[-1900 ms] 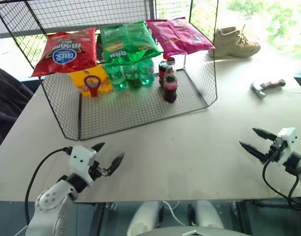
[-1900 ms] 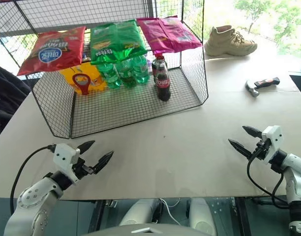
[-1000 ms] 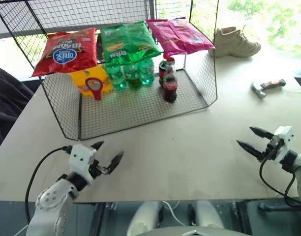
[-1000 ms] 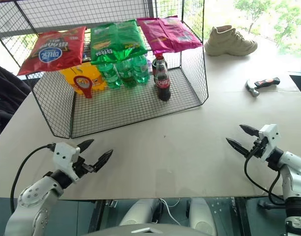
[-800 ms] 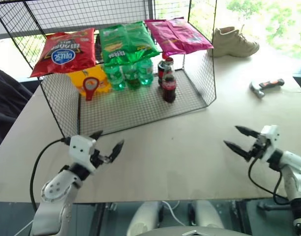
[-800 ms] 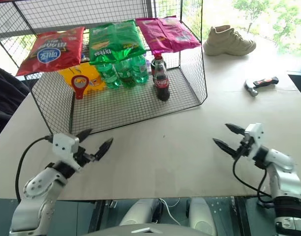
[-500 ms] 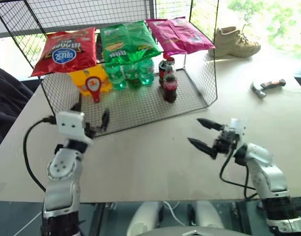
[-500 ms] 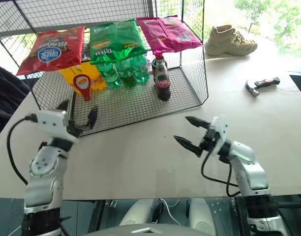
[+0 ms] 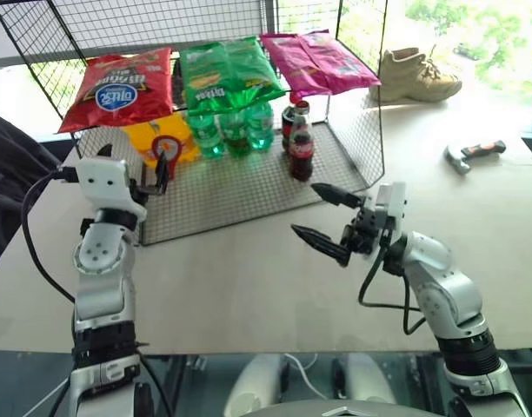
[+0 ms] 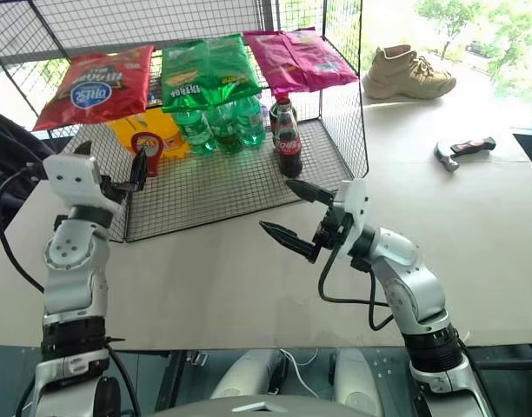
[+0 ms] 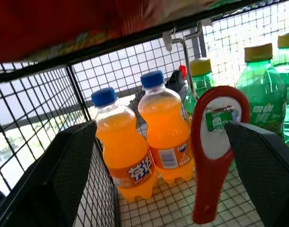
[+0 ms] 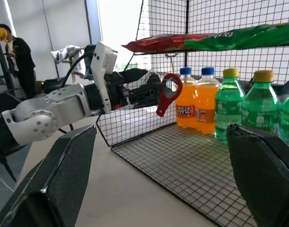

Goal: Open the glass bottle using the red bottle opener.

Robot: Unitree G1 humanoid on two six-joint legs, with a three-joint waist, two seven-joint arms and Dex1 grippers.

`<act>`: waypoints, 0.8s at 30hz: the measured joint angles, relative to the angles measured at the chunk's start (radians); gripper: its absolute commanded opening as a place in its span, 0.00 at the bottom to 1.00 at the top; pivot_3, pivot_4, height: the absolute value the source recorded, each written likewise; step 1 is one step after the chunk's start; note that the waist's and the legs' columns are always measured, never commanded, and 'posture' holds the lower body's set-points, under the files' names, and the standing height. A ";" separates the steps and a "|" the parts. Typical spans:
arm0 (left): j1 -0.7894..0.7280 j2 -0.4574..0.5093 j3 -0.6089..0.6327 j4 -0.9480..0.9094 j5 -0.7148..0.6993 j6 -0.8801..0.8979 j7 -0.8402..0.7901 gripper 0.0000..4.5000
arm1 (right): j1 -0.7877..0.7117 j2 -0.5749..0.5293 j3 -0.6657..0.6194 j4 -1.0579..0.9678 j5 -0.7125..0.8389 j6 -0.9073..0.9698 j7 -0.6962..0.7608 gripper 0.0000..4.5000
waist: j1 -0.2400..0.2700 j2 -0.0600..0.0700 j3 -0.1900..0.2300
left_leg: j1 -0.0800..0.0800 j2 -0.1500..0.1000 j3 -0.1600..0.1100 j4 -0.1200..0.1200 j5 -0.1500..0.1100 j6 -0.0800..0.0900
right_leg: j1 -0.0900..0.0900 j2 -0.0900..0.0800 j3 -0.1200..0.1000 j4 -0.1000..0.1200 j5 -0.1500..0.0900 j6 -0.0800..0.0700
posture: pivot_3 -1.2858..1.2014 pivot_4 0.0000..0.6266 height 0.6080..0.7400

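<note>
On the tabletop (image 9: 249, 287): wire rack (image 9: 249, 187), far centre. Glass bottle (image 9: 301, 148) stands at its right end. Red bottle opener (image 11: 211, 156) hangs at its left, just beyond my left fingers (image 11: 262, 165), released. Right fingers (image 9: 314, 239) released, mid-table. Step: reaching the opener; next, clench it.

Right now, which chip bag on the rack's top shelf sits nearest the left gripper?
The red chip bag, at the row's left end, above the left gripper; the green and pink bags lie farther right.
</note>
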 measured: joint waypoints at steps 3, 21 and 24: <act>-0.035 0.007 -0.007 0.059 -0.008 -0.026 -0.036 1.00 | -0.003 0.003 0.012 0.000 -0.036 -0.002 -0.031 0.98 | 0.007 0.000 0.000 | 0.000 0.000 -0.005 0.000 0.003 -0.004 | 0.000 0.001 -0.004 0.002 0.001 -0.002 | 0.52 0.24 1.00; -0.091 -0.011 -0.068 0.191 -0.046 -0.021 -0.146 1.00 | -0.012 0.001 0.029 0.034 -0.208 -0.069 -0.135 0.98 | -0.017 -0.007 0.000 | -0.009 0.001 -0.003 -0.003 0.008 -0.009 | -0.010 0.003 -0.001 0.001 0.002 -0.004 | 0.52 0.24 1.00; -0.096 -0.009 -0.068 0.203 -0.046 -0.022 -0.145 1.00 | -0.012 0.003 0.029 0.036 -0.208 -0.071 -0.135 0.98 | -0.023 -0.007 0.000 | -0.009 0.001 -0.003 -0.003 0.008 -0.009 | -0.010 0.003 0.000 0.001 0.002 -0.004 | 0.52 0.24 1.00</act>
